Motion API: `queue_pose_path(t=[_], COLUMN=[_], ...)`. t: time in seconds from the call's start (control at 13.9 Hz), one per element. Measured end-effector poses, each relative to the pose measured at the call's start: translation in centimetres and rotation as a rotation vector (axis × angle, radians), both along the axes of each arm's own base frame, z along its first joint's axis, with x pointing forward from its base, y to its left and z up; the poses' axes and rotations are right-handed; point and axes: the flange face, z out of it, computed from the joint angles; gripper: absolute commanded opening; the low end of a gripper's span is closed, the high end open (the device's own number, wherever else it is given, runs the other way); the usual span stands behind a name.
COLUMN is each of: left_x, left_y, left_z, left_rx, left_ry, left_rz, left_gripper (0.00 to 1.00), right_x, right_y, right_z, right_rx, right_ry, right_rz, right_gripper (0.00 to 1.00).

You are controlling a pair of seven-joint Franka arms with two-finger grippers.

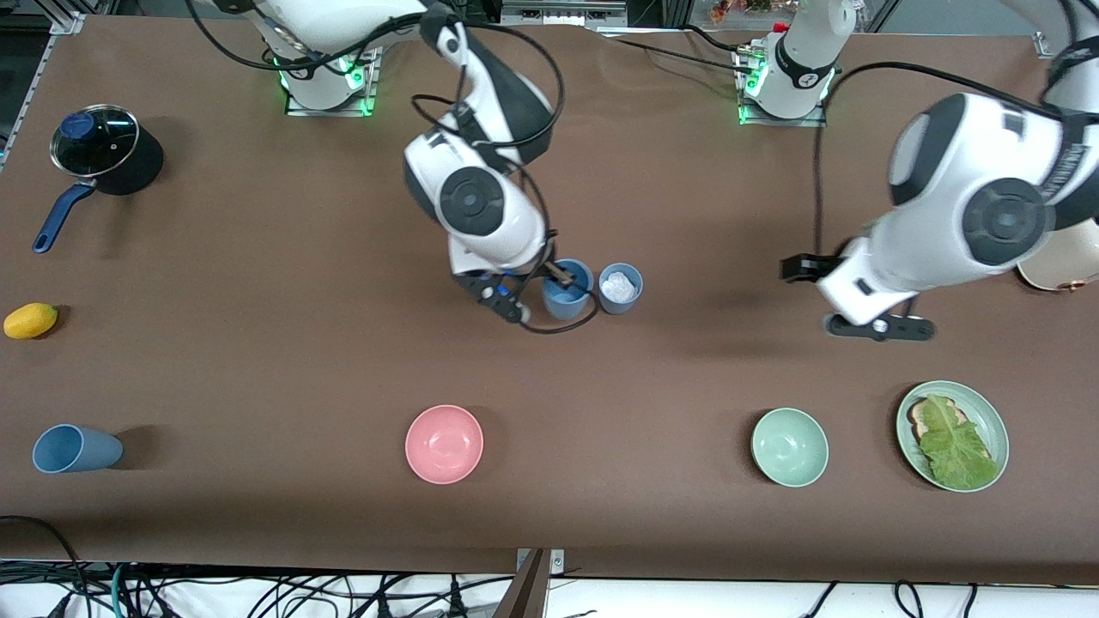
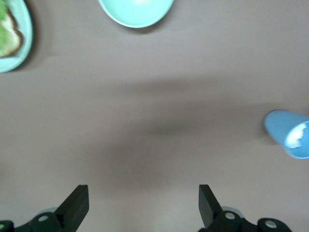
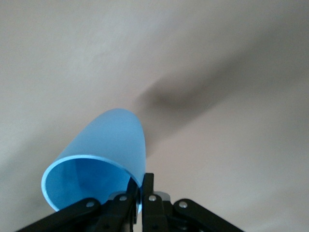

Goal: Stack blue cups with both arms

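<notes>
My right gripper (image 1: 562, 275) is shut on the rim of an upright blue cup (image 1: 567, 293) at the table's middle. One finger is inside the cup and one outside, as the right wrist view shows (image 3: 140, 189) with the cup (image 3: 99, 154). This cup is held clear of the table. A second blue cup (image 1: 620, 287) with something white inside stands right beside it, toward the left arm's end; it also shows in the left wrist view (image 2: 289, 133). A third blue cup (image 1: 73, 448) lies on its side near the front edge at the right arm's end. My left gripper (image 1: 880, 329) (image 2: 142, 203) is open and empty over bare table.
A pink bowl (image 1: 444, 444), a green bowl (image 1: 790, 446) (image 2: 135, 9) and a green plate (image 1: 987, 412) (image 2: 21, 53) with toast and lettuce lie along the front. A lidded pot (image 1: 94, 150) and a lemon (image 1: 30, 320) sit at the right arm's end.
</notes>
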Motion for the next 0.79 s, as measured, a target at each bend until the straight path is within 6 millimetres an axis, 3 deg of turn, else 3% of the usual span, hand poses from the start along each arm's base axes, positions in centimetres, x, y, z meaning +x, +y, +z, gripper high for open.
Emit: queue_pose_path(t=[0.14, 0.29, 0.58, 0.79], left_x=[0.4, 0.2, -1.5, -1.7], left_y=[3.7, 5.2, 4.1, 3.7], left_z=[0.9, 3.0, 7.9, 8.4], left_rx=[0.015, 0.015, 0.007, 0.001], left_ry=[-0.018, -0.051, -0.120, -0.129], left_rz=[-0.022, -0.018, -0.026, -0.029], left_gripper=[1.00, 1.00, 1.00, 1.00], right_x=[-1.5, -2.5, -3.4, -3.7], right_y=[2.5, 3.7, 5.0, 5.7], right_z=[0.4, 0.6, -0.4, -1.4], right_rx=[0.028, 0.035, 0.041, 0.044], right_ry=[-0.007, -0.004, -0.006, -0.009], right_rz=[-0.053, -0.075, -0.090, -0.105], right_gripper=[0.00, 0.00, 0.00, 0.00])
